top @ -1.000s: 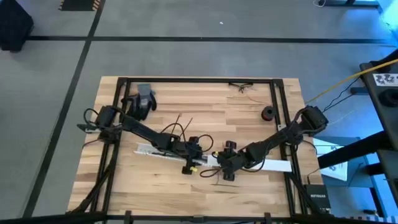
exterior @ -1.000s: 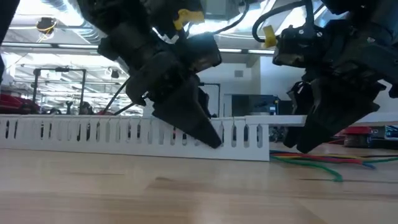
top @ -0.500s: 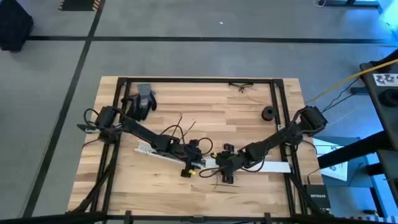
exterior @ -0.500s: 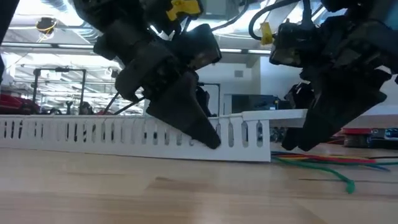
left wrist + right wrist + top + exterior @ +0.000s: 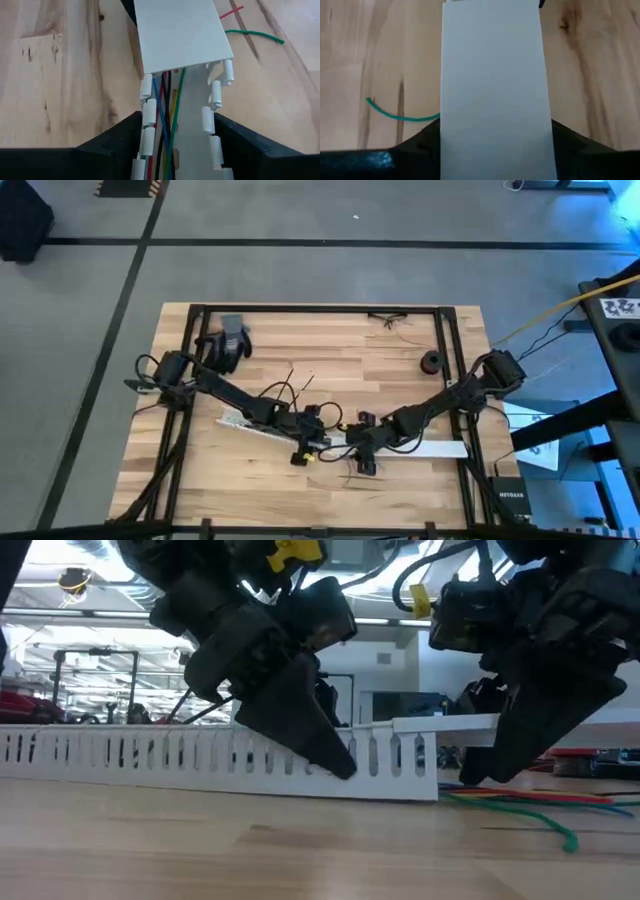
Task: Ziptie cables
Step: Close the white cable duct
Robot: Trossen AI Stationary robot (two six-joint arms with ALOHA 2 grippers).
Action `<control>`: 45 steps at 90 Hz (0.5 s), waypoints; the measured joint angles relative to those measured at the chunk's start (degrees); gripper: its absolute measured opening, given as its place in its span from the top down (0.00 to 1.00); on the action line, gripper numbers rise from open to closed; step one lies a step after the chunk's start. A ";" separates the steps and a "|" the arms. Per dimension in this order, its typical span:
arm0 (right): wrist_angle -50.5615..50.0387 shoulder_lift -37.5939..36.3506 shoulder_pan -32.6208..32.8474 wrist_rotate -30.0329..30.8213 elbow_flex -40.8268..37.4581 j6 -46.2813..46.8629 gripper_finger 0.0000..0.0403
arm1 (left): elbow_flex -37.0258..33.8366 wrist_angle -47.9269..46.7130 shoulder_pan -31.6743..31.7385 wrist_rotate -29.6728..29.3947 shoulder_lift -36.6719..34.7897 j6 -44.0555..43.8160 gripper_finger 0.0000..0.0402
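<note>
Near the table's point(image 5: 400, 360) middle, a little toward 6 o'clock, the left gripper point(image 5: 175, 150) straddles a white slotted duct point(image 5: 150, 755), its fingers clasping both duct walls; coloured cables point(image 5: 165, 105) run inside the channel between them; the right gripper point(image 5: 495, 145), at 3 o'clock of the left, grasps a flat white cover point(image 5: 495, 75) lying over the duct's end; loose green strands trail onto the wood.

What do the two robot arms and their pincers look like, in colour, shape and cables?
Both arms are dark, nearly black, slim and jointed. The left pincer and the right pincer have thick, angular bodies that taper to wedge-shaped fingers. Each carries a small yellow tag near its top. Thin black cords loop along the arms.
</note>
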 joint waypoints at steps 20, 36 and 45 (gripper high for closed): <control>-0.51 -0.05 0.39 4.66 0.08 3.08 0.46 | -0.02 0.01 -0.01 -0.58 0.01 -1.42 0.47; -0.44 -0.11 1.36 4.70 0.13 4.30 0.46 | -0.04 0.13 0.16 -0.68 0.02 -1.68 0.47; -0.48 -0.11 1.71 4.37 0.13 3.23 0.46 | -0.04 0.17 0.29 -2.10 0.02 -2.36 0.47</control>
